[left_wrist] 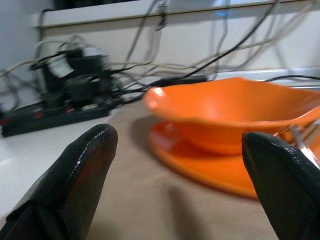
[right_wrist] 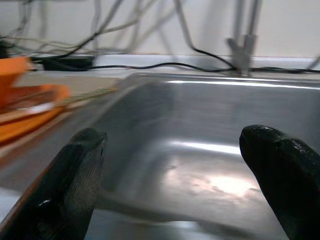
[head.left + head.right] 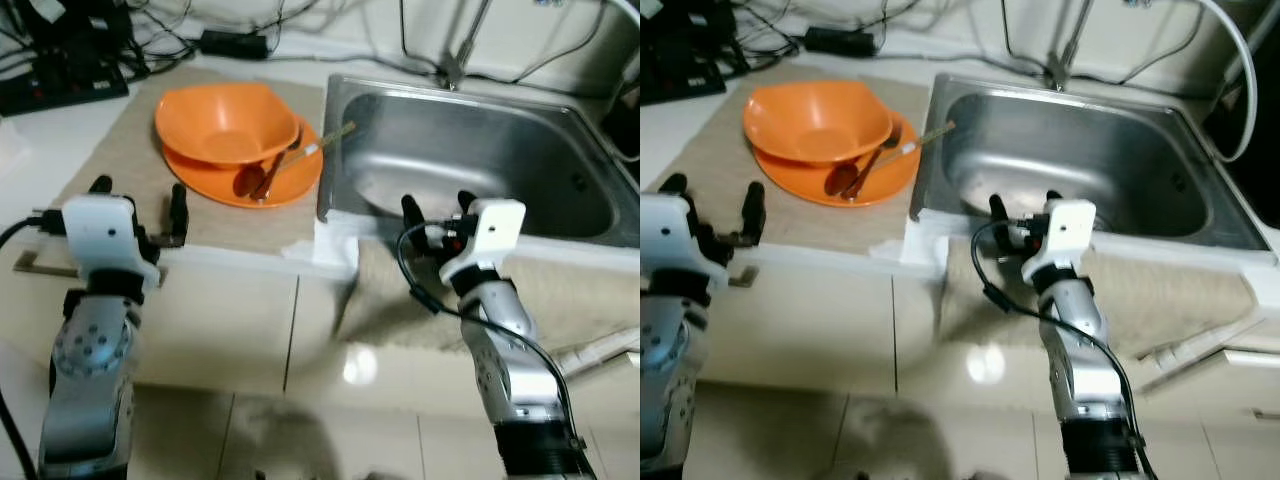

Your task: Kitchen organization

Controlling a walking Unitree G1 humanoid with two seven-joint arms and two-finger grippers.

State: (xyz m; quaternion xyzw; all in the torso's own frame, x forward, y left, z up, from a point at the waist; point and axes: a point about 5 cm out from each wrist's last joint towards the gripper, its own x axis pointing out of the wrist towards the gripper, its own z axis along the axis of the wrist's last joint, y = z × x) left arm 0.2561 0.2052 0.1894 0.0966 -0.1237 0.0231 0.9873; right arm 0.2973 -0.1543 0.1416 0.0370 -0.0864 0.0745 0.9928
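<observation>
left arm (image 3: pixel 90 350): silver metal, rounded joint housing ringed with small dark screws, black cable looping off its outer side
left gripper (image 3: pixel 138 195): white boxy housing, two long black fingers (image 1: pixel 82 170) with a fine ribbed texture
right arm (image 3: pixel 515 365): silver segments, black band at the base, black cable curling alongside
right gripper (image 3: pixel 436 205): white block, black fingers (image 2: pixel 75 175), small red spot by the wiring

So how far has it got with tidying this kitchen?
Nothing looks done yet. The orange bowl sits on the orange plate with a spoon beside the sink. Nothing is in hand: the left end effector is open before the dishes, the right end effector open at the sink's front edge. Moving the dishes remains.
</observation>
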